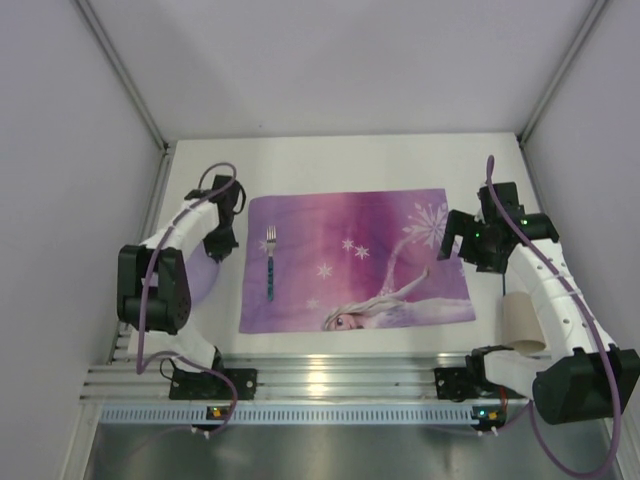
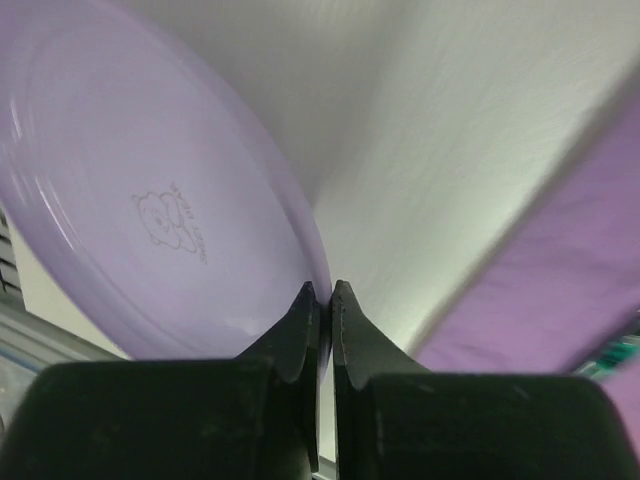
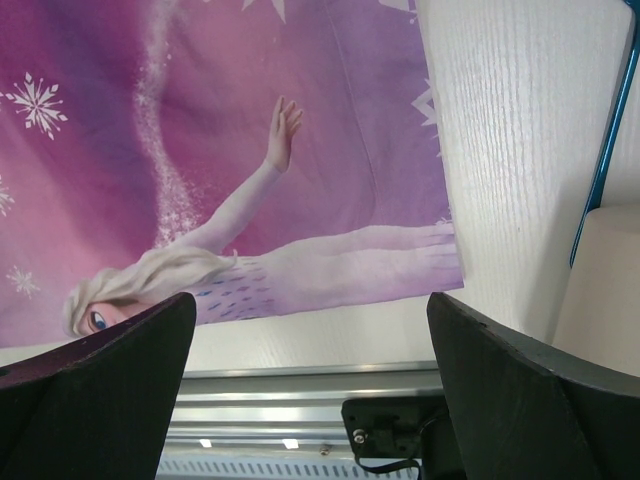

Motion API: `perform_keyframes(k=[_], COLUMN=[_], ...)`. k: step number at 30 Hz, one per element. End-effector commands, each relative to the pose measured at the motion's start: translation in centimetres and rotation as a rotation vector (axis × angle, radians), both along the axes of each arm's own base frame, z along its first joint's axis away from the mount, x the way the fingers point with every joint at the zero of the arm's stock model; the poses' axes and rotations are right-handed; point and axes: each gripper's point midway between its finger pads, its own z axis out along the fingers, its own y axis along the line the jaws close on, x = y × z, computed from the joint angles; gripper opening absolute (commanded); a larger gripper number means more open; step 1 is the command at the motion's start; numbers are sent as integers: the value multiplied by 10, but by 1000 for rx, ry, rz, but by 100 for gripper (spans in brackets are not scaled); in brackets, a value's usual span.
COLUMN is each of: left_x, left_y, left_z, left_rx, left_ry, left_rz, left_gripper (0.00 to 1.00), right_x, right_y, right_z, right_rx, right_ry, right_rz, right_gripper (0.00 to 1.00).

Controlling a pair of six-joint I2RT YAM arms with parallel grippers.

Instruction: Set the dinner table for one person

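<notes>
The left gripper [image 2: 321, 300] is pinched on the rim of the lilac plate [image 2: 150, 200] — over the dinner table [image 2: 450, 150], left of the placemat [image 1: 350, 255]. It is best carried level and set right of the fork [image 1: 270, 262]. The right gripper [image 3: 310, 305] is spread wide — empty.

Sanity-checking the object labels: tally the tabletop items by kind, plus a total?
Placemat: 1
Fork: 1
Plate: 1, rim pinched in the left tool
Beige cup: 1
Total: 4
</notes>
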Motion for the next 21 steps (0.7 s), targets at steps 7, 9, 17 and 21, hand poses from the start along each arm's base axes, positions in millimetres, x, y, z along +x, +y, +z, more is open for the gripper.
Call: perform_keyframes(k=[7,9,17,21], left_x=[87,87,27,12], left_y=[-189,-234,-382,-391], left_z=[97,94,36,3], left_rx=[-79,-105,-134,-124], left_ry=[-249,-242,-132,-45], left_rz=[-395,-478,-829,-854], left_gripper=[0,0,0,0], right_x=[5,2,-17,-23], right_y=[-1,-2,-13,-13], right_z=[13,14,12,17], right_rx=[-2,-9,-45,-36], right_ry=[-51,-51,-42,-52], right_rz=[-6,-8,-46,-56], right_gripper=[100,100,100,100])
